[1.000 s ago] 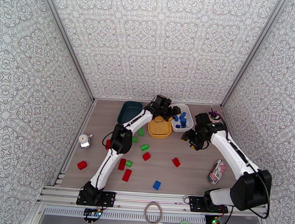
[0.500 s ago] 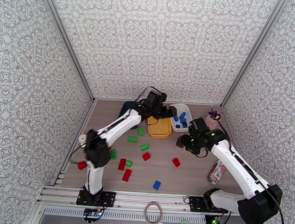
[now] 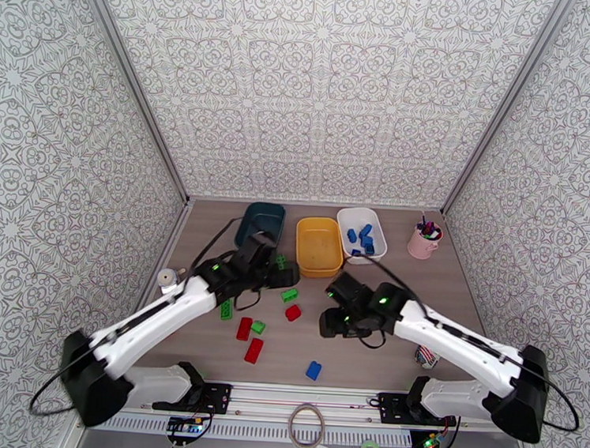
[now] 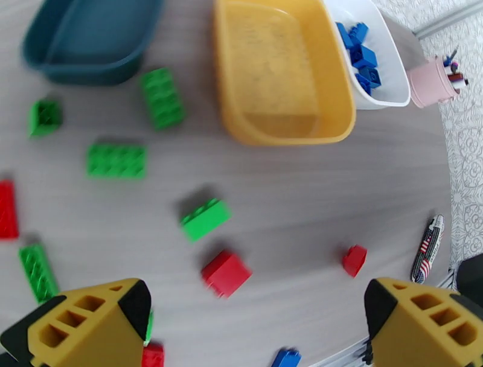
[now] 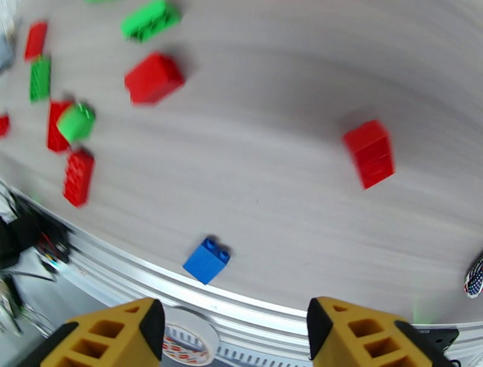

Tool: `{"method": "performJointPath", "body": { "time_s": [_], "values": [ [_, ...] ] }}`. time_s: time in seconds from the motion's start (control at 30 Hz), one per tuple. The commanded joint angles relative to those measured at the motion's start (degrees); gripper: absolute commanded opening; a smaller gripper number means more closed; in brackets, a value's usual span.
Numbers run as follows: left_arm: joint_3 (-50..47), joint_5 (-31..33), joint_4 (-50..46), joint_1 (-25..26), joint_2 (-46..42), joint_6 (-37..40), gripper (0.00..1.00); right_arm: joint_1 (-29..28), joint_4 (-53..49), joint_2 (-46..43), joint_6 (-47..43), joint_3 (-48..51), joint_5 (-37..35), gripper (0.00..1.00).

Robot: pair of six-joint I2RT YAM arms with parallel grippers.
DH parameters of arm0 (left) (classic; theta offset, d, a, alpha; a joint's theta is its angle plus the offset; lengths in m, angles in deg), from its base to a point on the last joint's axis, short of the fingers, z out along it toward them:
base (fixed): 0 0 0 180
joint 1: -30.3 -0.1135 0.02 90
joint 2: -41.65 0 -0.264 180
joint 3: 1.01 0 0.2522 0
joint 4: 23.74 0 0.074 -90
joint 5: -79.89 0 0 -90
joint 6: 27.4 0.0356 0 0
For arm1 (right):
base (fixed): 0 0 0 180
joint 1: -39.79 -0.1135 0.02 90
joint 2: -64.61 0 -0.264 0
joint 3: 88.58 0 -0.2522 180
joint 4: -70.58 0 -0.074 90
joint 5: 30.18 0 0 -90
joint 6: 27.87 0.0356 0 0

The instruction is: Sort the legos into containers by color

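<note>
Teal tub (image 3: 262,221): leftmost of the row, looks empty, as does the yellow tub (image 4: 290,130) beside it.
Left gripper (image 4: 256,320): jaws spread wide, nothing between them, over scattered green legos (image 4: 205,218) and red legos (image 4: 226,273).
Risk, left: the bricks lie close together, so a closing grip could nudge a neighbour or catch two colours.
Right gripper (image 5: 232,329): jaws apart, empty, near a lone blue lego (image 5: 206,259).
Risk, right: a glancing grab could push it over the front edge.
White tub (image 3: 344,223): rightmost, holds blue bricks (image 3: 364,236).
Surface: smooth wood-grain table (image 3: 426,283); bricks may slide.
Room: patterned walls (image 3: 318,87) on three sides.
</note>
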Motion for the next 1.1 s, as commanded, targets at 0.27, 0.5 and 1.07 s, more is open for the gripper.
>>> {"method": "performJointPath", "body": {
  "time_s": [0.27, 0.5, 1.07],
  "values": [
    [-12.4, -0.45, -10.73, 0.24, -8.54, -11.79, 0.99, -10.67, 3.85, 9.41, 4.94, 1.08, -1.04, 0.66],
    [-17.28, -0.16, -11.46, 0.29, -13.87, -15.48, 0.98, -13.11, 12.38, 11.25, 13.38, 6.23, 5.72, 0.65],
    [-16.39, -1.09, -11.88, -2.42, -12.57, -12.84, 0.98, -14.75, 18.23, 19.62, 18.91, 8.66, 9.89, 0.64]
  ]
}}
